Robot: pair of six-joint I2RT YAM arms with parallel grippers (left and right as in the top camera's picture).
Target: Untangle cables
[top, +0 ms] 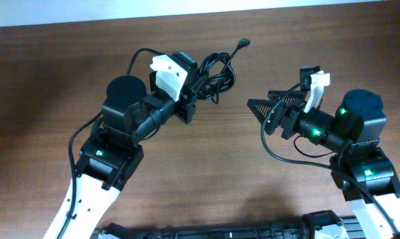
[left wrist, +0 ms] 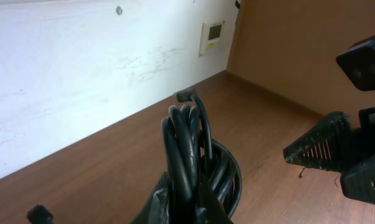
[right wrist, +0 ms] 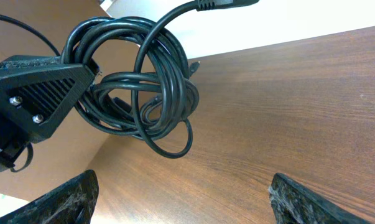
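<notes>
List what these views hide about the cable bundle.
Overhead: where the left gripper pinches the cables, hidden under its own body.
Left wrist: its fingers, covered by cables and cut by the bottom edge.
Right wrist: the right gripper fingers run off the bottom edge.
All views: cable count; loops overlap.

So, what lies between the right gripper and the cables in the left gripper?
Nothing: only bare table shows between the open right gripper and the cables that the left gripper holds. The overhead view shows it best.
</notes>
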